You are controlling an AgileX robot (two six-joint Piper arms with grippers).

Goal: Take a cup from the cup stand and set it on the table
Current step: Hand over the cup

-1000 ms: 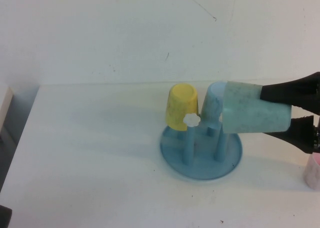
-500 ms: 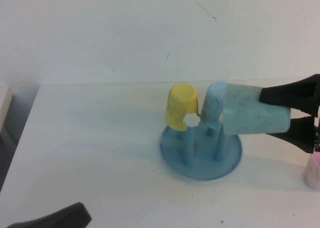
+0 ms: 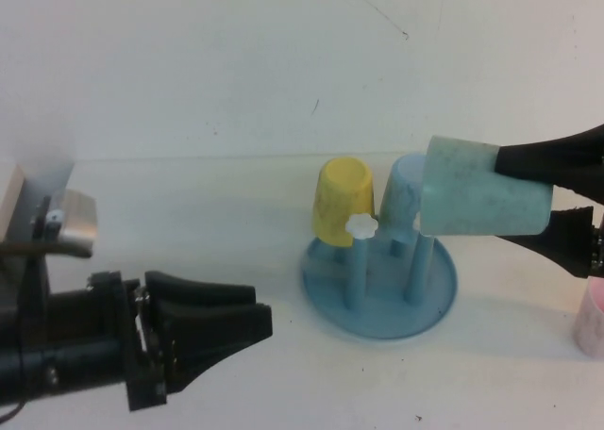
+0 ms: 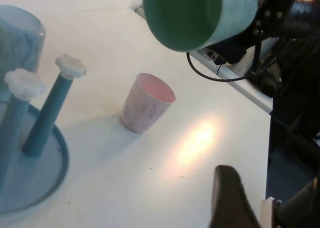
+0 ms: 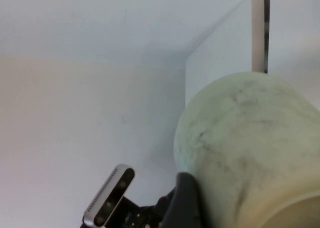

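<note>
The cup stand (image 3: 379, 289) sits on the worktop (image 3: 189, 232). The yellow cup (image 3: 343, 201) rests inverted on a peg at the stand's rear left; the light blue cup (image 3: 404, 196) rests inverted on a rear peg, right of it. The cup (image 3: 481, 201) lies on its side in the air, above the stand's right edge, between the fingers of the right end effector (image 3: 552, 199). The pink cup (image 3: 592, 322) stands upright on the worktop, right of the stand. The left end effector (image 3: 231, 322) is left of the stand, apart from it.
</note>
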